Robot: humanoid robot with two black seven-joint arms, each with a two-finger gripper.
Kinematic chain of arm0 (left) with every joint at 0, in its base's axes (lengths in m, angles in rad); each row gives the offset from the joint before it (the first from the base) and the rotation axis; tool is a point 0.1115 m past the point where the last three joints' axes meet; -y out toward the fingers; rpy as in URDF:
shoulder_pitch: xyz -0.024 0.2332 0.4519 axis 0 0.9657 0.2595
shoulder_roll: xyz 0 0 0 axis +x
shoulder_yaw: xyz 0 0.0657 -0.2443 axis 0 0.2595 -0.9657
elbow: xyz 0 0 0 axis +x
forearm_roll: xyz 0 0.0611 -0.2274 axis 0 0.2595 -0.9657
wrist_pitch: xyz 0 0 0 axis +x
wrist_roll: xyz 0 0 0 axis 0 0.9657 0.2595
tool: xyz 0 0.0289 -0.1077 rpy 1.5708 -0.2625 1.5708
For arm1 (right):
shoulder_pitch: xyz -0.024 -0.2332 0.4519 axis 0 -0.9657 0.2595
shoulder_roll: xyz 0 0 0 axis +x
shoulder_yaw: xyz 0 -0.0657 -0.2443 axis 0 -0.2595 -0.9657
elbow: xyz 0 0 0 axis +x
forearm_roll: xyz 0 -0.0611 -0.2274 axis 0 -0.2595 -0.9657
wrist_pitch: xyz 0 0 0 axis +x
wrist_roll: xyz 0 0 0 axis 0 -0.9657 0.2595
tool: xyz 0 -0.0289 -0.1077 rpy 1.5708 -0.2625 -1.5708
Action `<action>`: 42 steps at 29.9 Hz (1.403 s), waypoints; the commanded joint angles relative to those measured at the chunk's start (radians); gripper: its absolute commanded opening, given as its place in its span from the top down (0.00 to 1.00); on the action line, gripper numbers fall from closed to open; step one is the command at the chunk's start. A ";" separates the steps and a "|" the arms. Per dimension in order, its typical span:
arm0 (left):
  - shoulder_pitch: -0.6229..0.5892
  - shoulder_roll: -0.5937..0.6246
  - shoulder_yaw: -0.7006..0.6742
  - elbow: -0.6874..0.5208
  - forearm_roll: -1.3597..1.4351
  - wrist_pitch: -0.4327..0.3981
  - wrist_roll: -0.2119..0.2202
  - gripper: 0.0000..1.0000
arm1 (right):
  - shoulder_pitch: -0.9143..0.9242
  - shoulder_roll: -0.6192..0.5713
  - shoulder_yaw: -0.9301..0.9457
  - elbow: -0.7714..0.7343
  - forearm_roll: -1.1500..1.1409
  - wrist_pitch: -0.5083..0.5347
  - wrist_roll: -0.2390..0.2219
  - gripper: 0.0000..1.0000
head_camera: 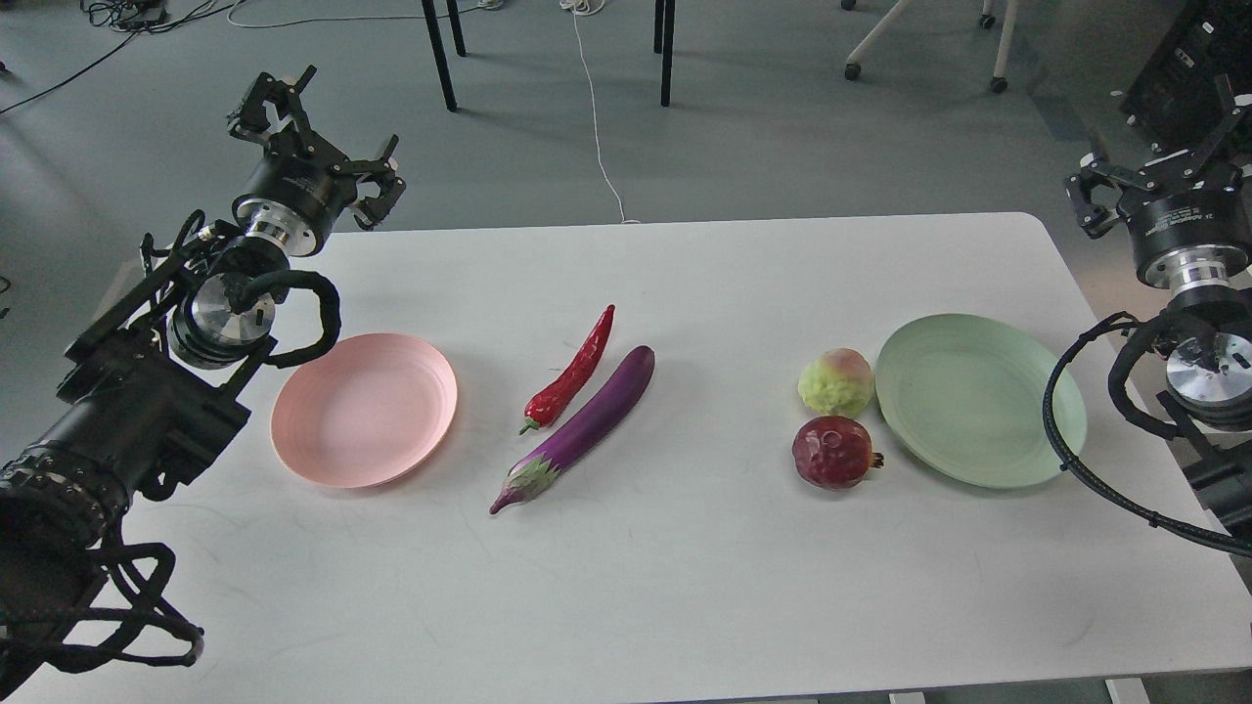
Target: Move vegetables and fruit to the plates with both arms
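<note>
A purple eggplant (pixel 581 426) and a red chili pepper (pixel 572 374) lie side by side mid-table. A dark red pomegranate (pixel 833 452) and a yellow-green fruit (pixel 836 382) sit just left of the mint green plate (pixel 981 399). The pink plate (pixel 364 409) is empty at the left. My left gripper (pixel 311 145) is open and empty, raised beyond the table's far left corner. My right gripper (pixel 1154 147) is open and empty, raised off the table's right edge.
The white table (pixel 685 587) fills most of the view. Chair and table legs (pixel 440 54) and a white cable (pixel 597 127) are on the floor behind. A black case (pixel 1188 68) stands at the far right.
</note>
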 commanded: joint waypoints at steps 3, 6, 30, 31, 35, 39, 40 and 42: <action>0.000 0.022 0.012 0.000 0.003 -0.036 -0.056 0.02 | 0.219 -0.095 -0.302 0.017 -0.003 -0.008 -0.004 0.01; 0.002 0.024 0.019 0.000 0.011 -0.053 -0.053 0.02 | 0.375 -0.124 -0.517 0.018 -0.003 -0.012 -0.004 0.01; 0.051 0.081 0.064 -0.040 0.011 -0.136 0.032 0.02 | 1.037 0.150 -1.881 0.244 -0.883 -0.092 0.007 0.01; 0.051 0.081 0.065 -0.040 0.011 -0.136 0.032 0.02 | 1.031 0.173 -1.923 0.230 -0.888 -0.110 0.009 0.01; 0.066 0.081 0.064 -0.040 0.011 -0.140 0.029 0.02 | 0.980 0.232 -1.989 0.169 -0.895 -0.127 0.019 0.01; 0.075 0.088 0.064 -0.040 0.011 -0.156 0.027 0.02 | 0.926 0.289 -2.020 0.121 -0.899 -0.127 0.030 0.03; 0.078 0.088 0.064 -0.040 0.011 -0.157 0.027 0.02 | 0.917 0.302 -2.024 0.112 -0.897 -0.127 0.036 0.03; 0.080 0.090 0.064 -0.040 0.011 -0.157 0.027 0.02 | 0.890 0.333 -2.036 0.088 -0.899 -0.127 0.054 0.05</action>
